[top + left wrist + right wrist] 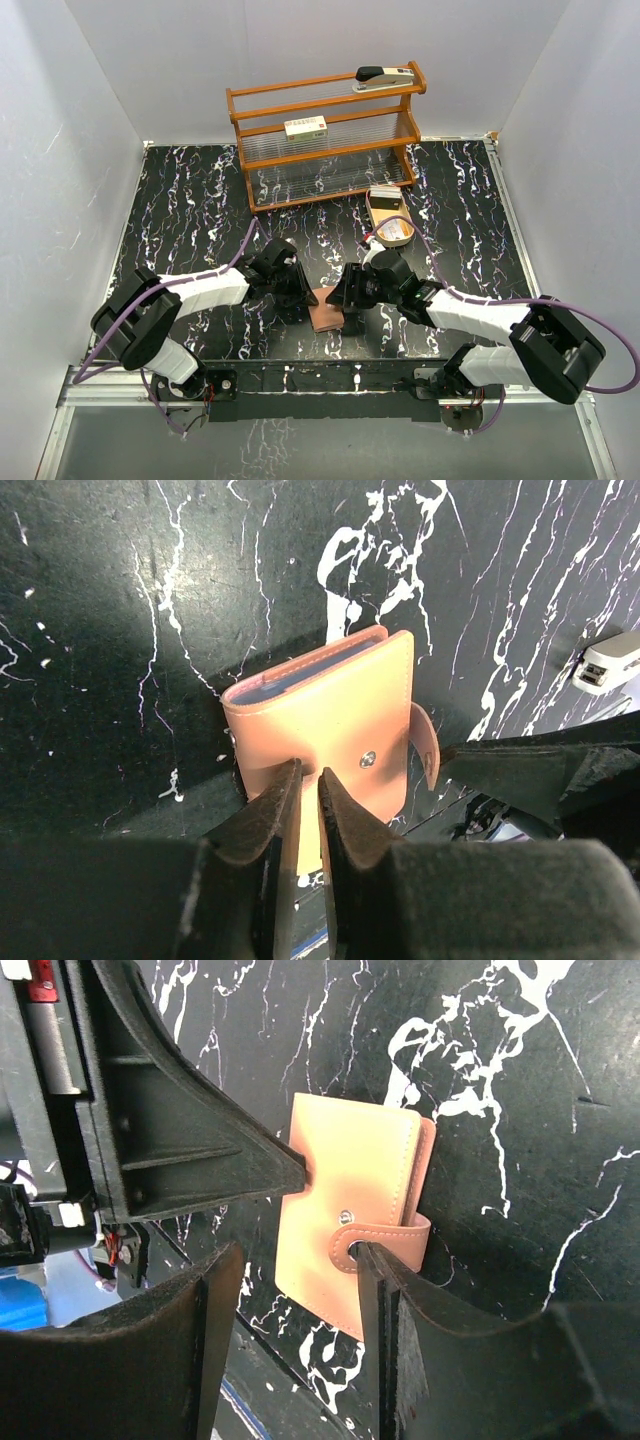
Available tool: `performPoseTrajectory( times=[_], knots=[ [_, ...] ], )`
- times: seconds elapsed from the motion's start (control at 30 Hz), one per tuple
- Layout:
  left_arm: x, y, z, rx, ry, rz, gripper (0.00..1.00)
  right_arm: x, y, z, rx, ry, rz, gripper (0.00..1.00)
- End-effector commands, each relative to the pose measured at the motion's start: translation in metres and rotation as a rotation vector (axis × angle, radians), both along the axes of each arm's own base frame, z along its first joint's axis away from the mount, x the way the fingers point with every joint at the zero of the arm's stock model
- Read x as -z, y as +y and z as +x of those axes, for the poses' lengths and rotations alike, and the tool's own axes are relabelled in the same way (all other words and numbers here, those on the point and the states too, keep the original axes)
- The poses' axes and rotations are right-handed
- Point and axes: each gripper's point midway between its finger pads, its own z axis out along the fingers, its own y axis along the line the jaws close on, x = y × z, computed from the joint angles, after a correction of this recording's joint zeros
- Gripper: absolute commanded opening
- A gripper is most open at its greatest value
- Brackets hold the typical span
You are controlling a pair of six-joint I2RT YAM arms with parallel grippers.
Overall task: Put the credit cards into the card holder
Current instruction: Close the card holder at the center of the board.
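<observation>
Pincers of both arms meet at one small wallet near the middle of the bench [100,630]. The left pincer [305,775] is almost closed, with only a slit between its black fingers. Its tips rest on the near edge of the card holder [330,720]. A pale strip shows inside the slit, and I cannot tell what it is or whether it is pinched. The right pincer [300,1255] stands open and grips nothing. One finger [385,1320] touches the hole in the closing tab [395,1230], just below the metal stud [345,1217].

The card holder lies flat and folded shut between the two pincers. It is a rectangle of smooth reddish-tan leather-look material with stitched edges and rounded corners. Thin bluish layers, probably the credit cards [285,683], show along its open far edge. Whether every card is inside cannot be told. The tab curls loosely around the side and is not yet snapped.

The likely trouble is the tab. It is soft and springy, so it could slip off the hard fingertip, or the hole could miss the stud. The bench is glossy black with white veining, so a sideways push could slide the holder away unless the left pincer pins it. A tilt could let the slick cards slip out.

Well behind stands a wooden rack [325,130] with a stapler [385,78] on top, and an open tan tray lies nearby.
</observation>
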Motion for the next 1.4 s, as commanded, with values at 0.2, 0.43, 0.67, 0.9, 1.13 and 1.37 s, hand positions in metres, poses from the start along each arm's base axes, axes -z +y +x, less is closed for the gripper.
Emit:
performPoseTrajectory(
  times=[0.2, 0.43, 0.67, 0.9, 1.13, 1.37],
  knots=[
    [-0.007, 0.002, -0.007, 0.020, -0.001, -0.007, 0.12, -0.013, -0.016, 0.011, 0.052, -0.052, 0.003, 0.41],
    [-0.004, 0.001, -0.007, 0.045, 0.011, 0.010, 0.12, 0.002, -0.020, 0.009, 0.050, 0.008, 0.019, 0.40],
    [0.001, 0.007, -0.009, 0.049, 0.019, 0.053, 0.11, 0.008, -0.012, 0.007, 0.023, 0.029, 0.055, 0.41],
    [0.004, 0.009, -0.010, 0.057, 0.025, 0.070, 0.11, 0.004, -0.004, 0.006, -0.023, 0.011, 0.084, 0.35],
    [0.002, 0.002, -0.008, 0.059, 0.024, 0.035, 0.13, 0.001, 0.001, 0.007, -0.055, 0.005, 0.100, 0.35],
    [0.004, 0.002, -0.010, 0.052, 0.028, 0.026, 0.13, 0.009, 0.002, 0.007, -0.055, 0.021, 0.091, 0.31]
  ],
)
